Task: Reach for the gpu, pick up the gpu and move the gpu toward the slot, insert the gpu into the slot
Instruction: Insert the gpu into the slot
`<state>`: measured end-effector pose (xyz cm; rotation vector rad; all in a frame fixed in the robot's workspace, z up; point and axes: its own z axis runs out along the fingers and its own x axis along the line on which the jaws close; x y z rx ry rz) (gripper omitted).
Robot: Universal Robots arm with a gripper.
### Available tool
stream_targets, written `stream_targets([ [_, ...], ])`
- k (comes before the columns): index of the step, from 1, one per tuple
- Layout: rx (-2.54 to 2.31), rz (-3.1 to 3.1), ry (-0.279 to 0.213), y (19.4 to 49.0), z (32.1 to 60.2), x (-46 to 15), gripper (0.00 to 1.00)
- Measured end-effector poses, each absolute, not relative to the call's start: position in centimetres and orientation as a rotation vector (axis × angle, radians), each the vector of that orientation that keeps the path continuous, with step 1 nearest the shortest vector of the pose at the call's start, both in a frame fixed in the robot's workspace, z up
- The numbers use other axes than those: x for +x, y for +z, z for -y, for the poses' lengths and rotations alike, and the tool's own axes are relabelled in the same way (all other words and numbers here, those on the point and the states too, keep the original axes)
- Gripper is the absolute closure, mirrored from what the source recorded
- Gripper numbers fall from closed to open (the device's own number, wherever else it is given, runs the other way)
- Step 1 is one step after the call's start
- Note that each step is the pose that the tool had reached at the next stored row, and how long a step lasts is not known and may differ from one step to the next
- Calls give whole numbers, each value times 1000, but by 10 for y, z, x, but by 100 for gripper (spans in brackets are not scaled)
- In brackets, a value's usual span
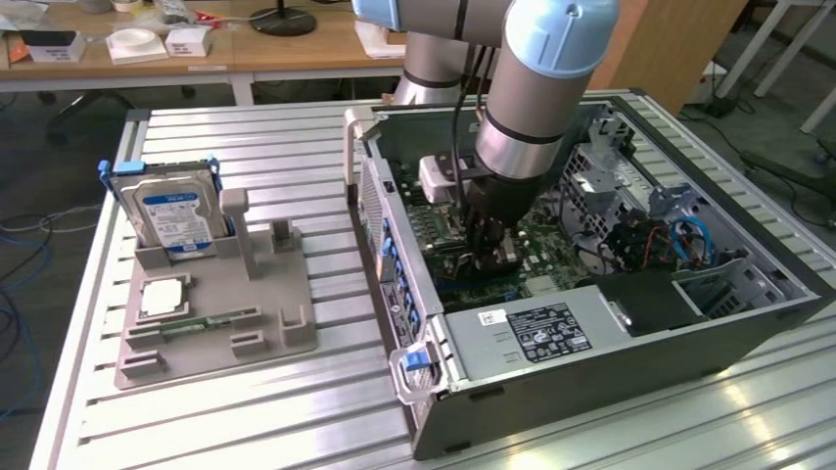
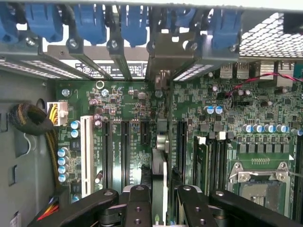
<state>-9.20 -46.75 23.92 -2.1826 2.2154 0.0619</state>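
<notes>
Holding the thin green circuit card (image 2: 160,163) edge-on, my black hand (image 2: 159,201) is clamped on it above the green motherboard (image 2: 142,109), low in the frame's centre.

Green mobo (image 2: 142,118), blue-label HDD (image 1: 176,211), grey case (image 1: 588,382)

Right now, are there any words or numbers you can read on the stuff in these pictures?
None can be read.
Hard drive: blue label, print too small.
Power supply sticker: white print on black, blurred.
White sticker beside it: too small.
Motherboard: white markings, too blurred.
Sticker behind the brackets: blurred.
</notes>
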Motion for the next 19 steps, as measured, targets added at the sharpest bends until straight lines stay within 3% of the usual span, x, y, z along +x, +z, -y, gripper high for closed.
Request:
stream_targets([
  [19,-2183,-2215,63,239,467,-92,74],
])
